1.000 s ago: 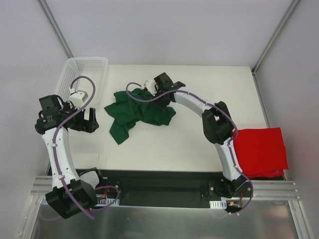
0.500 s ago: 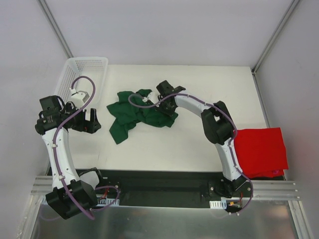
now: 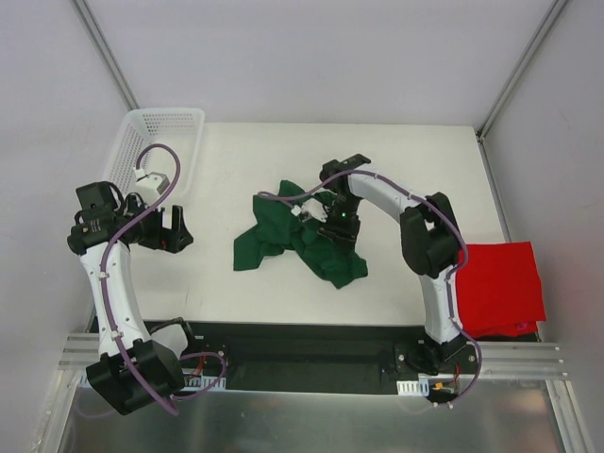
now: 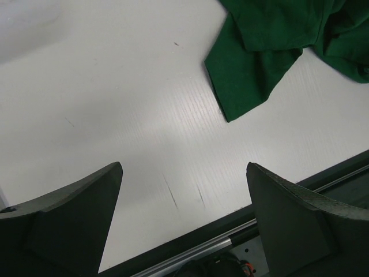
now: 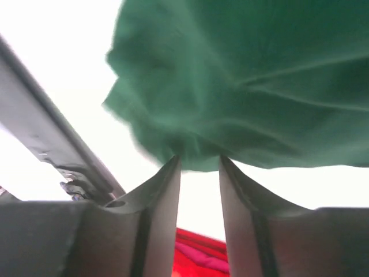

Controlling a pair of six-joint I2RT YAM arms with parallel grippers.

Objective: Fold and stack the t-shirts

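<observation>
Over the white table (image 3: 283,288) between grey walls (image 3: 311,57), left hand (image 4: 184,173) gapes; right hand (image 5: 197,161) opens above the green t-shirt (image 3: 274,231).

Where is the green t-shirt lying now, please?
In the top view, the green t-shirt lies crumpled mid-table, under the right hand; the red t-shirt is farther right.

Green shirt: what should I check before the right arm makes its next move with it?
1. Right jaws gripping the green shirt: not ok, no cloth between them.
2. Shirt spread flat: not ok, crumpled in a heap.
3. Collar and sleeves located: cannot tell.
4. Left jaws free to help: ok, wide open over bare table.
5. Red shirt out of the way: ok, at the right edge, apart from the green one.
</observation>
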